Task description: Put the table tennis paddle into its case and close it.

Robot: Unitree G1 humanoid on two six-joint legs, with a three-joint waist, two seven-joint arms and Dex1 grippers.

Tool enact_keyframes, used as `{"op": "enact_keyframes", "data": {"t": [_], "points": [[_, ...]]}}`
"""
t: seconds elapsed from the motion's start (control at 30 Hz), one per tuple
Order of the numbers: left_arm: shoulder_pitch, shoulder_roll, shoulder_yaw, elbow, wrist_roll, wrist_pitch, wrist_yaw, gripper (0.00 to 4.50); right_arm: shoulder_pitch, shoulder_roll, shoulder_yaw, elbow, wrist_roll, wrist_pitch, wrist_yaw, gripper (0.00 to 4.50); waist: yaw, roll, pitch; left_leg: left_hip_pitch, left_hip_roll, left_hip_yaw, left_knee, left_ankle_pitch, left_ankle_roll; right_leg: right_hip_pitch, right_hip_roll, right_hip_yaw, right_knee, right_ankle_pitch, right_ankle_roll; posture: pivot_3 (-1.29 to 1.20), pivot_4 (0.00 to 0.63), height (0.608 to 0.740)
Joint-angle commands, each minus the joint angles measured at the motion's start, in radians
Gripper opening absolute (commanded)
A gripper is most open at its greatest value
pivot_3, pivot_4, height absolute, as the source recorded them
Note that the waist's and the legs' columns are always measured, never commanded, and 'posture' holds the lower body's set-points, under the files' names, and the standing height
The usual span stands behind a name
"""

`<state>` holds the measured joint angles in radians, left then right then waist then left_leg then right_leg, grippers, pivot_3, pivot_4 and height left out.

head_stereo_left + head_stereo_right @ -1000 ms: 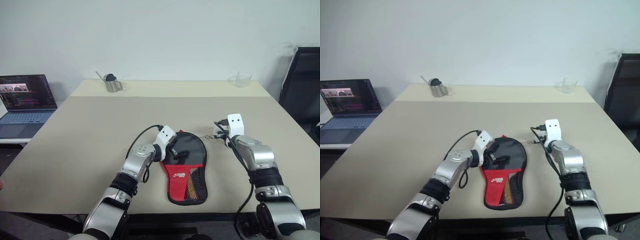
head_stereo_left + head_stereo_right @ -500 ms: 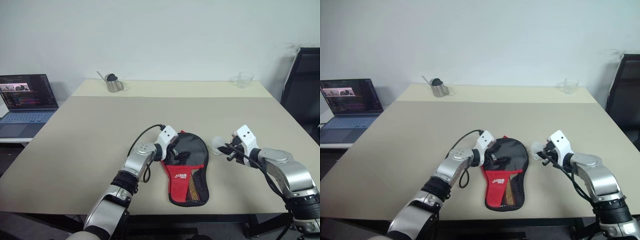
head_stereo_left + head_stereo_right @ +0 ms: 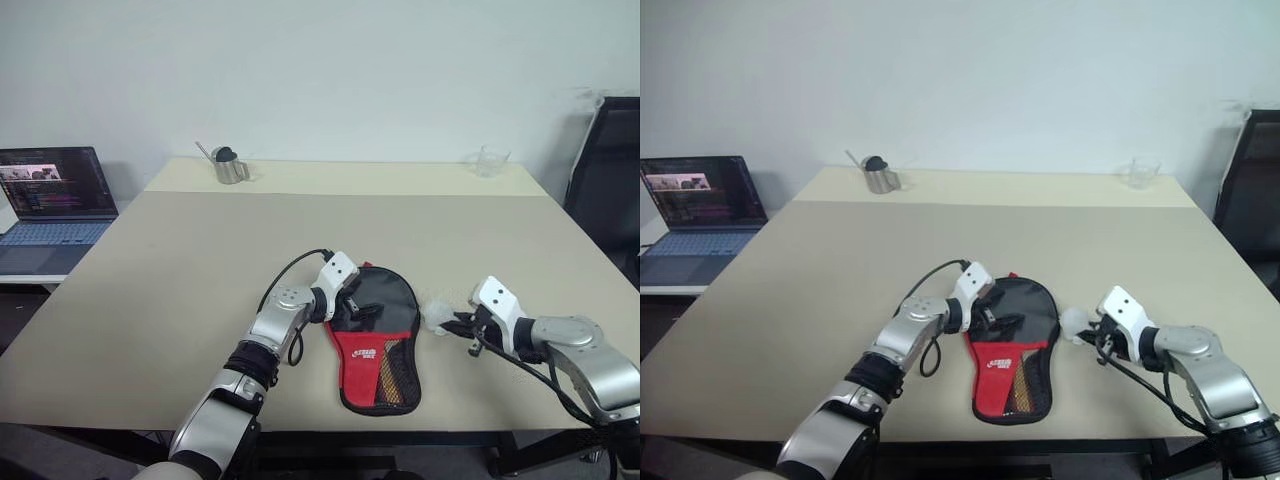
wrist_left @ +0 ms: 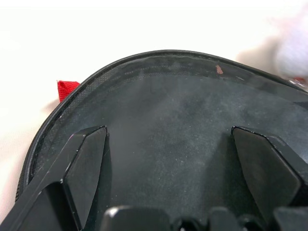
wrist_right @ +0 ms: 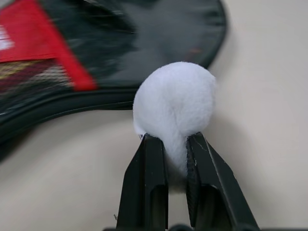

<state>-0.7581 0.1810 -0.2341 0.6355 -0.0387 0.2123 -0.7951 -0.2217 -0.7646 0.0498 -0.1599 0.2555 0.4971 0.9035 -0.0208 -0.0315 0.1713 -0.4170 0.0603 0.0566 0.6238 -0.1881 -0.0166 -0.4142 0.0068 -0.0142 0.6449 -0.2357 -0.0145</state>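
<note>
On my far left an open laptop (image 3: 55, 205) sat on a lower side surface, just off the table's left edge. The table (image 3: 180, 270) was a matte beige slab, smooth and mostly bare, with wide free room along its left half and across the back. Near the far edge stood a small shiny metal cup (image 3: 229, 168) with a dark round object in it, and a clear glass (image 3: 487, 159) toward the far right corner.

I had the left gripper (image 3: 992, 316) over the round head of the case (image 3: 374, 335), its two blunt black fingers (image 4: 85, 171) spread wide, one to each side of the black fabric, gripping nothing. The case lay flat near the front edge, paddle-shaped, with a dull black top, a red logo panel and black mesh toward the narrow end. I could make out the table tennis paddle's striped handle (image 3: 385, 370) through the mesh, inside the case.

Just right of the case, my right gripper (image 5: 177, 151) had its slim fingers pinched on the fuzzy white ball charm (image 5: 174, 103). A black chair (image 3: 605, 180) stood beyond the right edge.
</note>
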Motion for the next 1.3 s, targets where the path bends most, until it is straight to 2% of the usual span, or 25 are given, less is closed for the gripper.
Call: {"op": "enact_keyframes", "data": {"t": [0.03,0.5,0.73,0.97,1.3], "points": [[0.05,0.005,-0.044,0.063,0.052,0.048,0.003,4.5,0.039,-0.037,-0.031,-0.063,0.037,-0.045,0.074,0.11,0.001,0.0,0.0,0.0,0.0,0.0,0.0,0.0,0.0,0.0,0.0,0.0,0.0,0.0,0.0,0.0,0.15,0.74],[0.053,0.005,-0.05,0.059,0.058,0.062,-0.002,4.5,0.199,-0.125,-0.086,-0.201,0.186,-0.076,0.272,0.1,0.019,0.0,-0.001,0.0,0.0,0.0,0.0,-0.003,-0.002,0.0,0.0,0.0,-0.001,-0.001,0.001,0.0,0.15,0.74],[0.064,0.012,-0.063,0.039,0.062,0.077,-0.012,4.5,0.293,-0.157,-0.034,-0.282,0.212,-0.097,0.332,0.08,0.032,0.003,-0.008,0.001,-0.001,-0.001,0.001,-0.013,-0.003,0.003,0.001,-0.001,-0.001,-0.009,0.008,0.0,0.15,0.74],[0.062,0.017,-0.067,0.034,0.06,0.084,-0.011,4.5,0.269,-0.132,0.03,-0.291,0.196,-0.085,0.309,0.08,0.04,0.004,-0.016,0.002,-0.001,0.0,0.004,-0.023,-0.001,0.006,0.001,0.0,0.0,-0.019,0.01,0.0,0.15,0.74],[0.059,0.029,-0.041,-0.001,0.019,0.035,-0.062,4.5,0.194,-0.136,0.014,-0.293,0.194,-0.018,0.261,0.07,0.038,0.004,-0.016,0.003,0.0,0.0,0.004,-0.024,-0.002,0.007,0.002,0.001,0.001,-0.02,0.01,0.0,0.15,0.74]]}}
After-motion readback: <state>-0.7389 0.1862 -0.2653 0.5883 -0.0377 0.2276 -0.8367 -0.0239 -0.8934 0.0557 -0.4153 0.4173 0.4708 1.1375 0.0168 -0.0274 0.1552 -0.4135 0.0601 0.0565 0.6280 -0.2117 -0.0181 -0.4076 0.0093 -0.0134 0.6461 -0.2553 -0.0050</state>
